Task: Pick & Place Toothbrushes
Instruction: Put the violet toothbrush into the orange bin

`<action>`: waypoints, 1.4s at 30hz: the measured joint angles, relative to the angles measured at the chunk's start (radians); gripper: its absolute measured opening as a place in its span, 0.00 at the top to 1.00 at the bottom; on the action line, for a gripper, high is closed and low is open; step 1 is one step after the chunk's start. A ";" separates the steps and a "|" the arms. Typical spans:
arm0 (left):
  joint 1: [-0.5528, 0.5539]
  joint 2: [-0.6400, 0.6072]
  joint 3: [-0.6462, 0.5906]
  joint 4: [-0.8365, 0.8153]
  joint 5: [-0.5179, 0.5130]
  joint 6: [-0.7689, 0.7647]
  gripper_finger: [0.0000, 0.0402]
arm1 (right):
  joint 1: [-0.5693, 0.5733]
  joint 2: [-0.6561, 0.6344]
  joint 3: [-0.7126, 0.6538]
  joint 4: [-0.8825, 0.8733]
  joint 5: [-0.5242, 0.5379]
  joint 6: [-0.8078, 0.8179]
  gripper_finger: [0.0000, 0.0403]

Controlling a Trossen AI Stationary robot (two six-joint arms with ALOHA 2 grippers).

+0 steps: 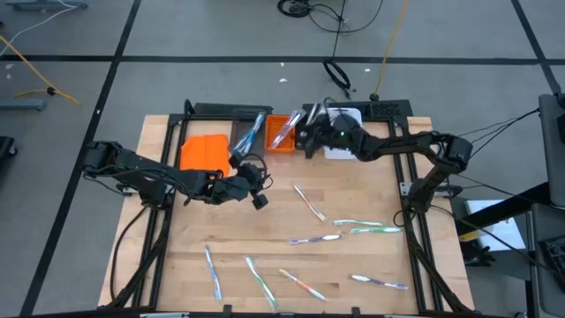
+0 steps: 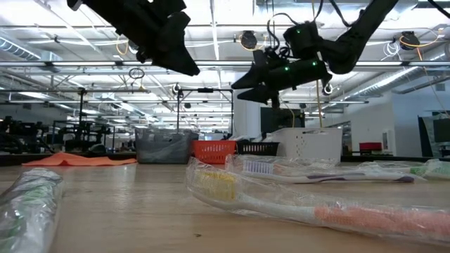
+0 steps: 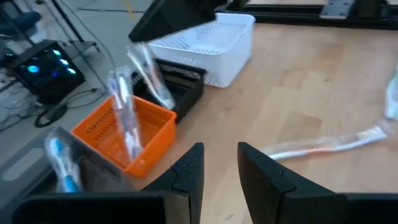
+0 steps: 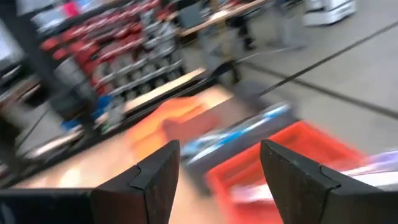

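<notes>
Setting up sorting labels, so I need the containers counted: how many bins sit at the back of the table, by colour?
grey bin: 1
orange bin: 1
black bin: 1
white mesh bin: 1
Total: 4

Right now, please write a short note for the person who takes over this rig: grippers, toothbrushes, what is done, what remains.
Left gripper: fingers apart, empty, above the table near the orange bin.
Right gripper: open, empty, over the bins at the table's far edge.
Done: toothbrushes stand in the orange bin and the grey bin beside it.
Left: eight toothbrushes lie loose on the wooden table, for example one near the middle and one at the near right.
</notes>
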 joint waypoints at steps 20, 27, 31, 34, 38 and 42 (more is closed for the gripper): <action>0.000 0.000 0.000 -0.048 0.015 -0.004 0.75 | 0.426 0.000 0.000 -0.395 -0.024 0.012 0.47; 0.000 0.000 0.000 -0.049 0.015 -0.002 0.75 | 0.591 0.000 0.000 -0.501 -0.024 0.023 0.47; 0.000 0.000 0.000 -0.049 0.015 -0.002 0.75 | 0.692 0.000 0.000 -0.526 -0.022 0.023 0.47; 0.000 0.000 0.000 -0.049 0.015 -0.002 0.75 | 0.761 0.000 0.000 -0.546 0.029 0.036 0.47; 0.000 0.000 0.000 -0.049 0.027 -0.006 0.75 | 0.841 0.000 0.000 -0.579 0.161 0.049 0.47; -0.001 0.000 0.000 -0.048 0.031 -0.007 0.75 | 0.898 0.000 0.000 -0.680 0.296 0.054 0.47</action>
